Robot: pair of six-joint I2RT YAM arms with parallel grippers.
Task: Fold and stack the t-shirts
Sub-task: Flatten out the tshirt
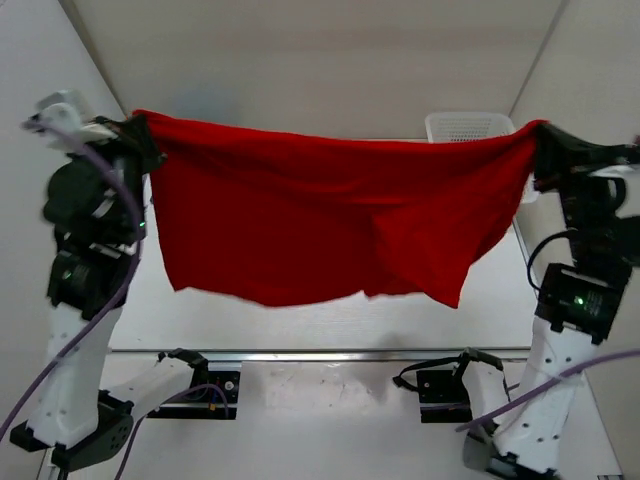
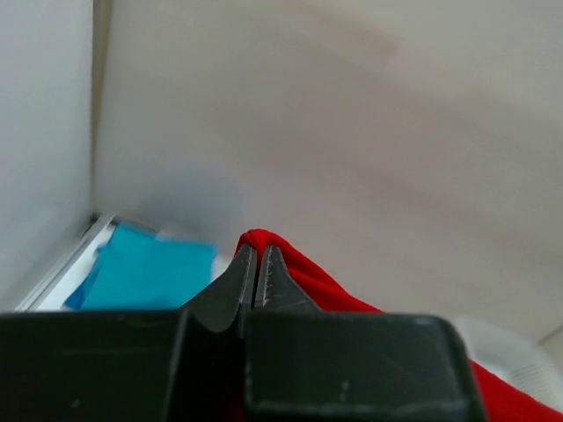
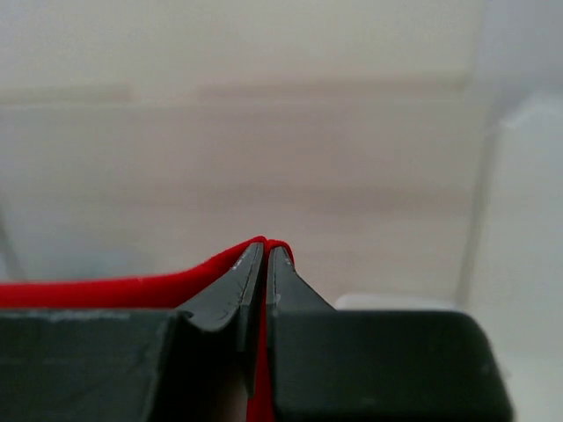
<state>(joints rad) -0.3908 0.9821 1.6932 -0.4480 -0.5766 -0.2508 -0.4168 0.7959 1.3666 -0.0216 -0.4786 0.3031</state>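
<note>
Red shirt (image 1: pixel 320 220) hangs; only left wrist shows probable teal shirt (image 2: pixel 145 277).

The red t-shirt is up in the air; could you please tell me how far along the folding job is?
Done, it seems: a teal shirt lies flat, apparently folded. In hand: the red t-shirt hangs spread between the left gripper and the right gripper, both shut on it. Left: folding it and stacking it; no other shirt is visible.

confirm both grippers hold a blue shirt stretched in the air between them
Wrong colour: the top external view shows the left gripper and right gripper holding a red shirt stretched in the air between them, not a blue one.
</note>
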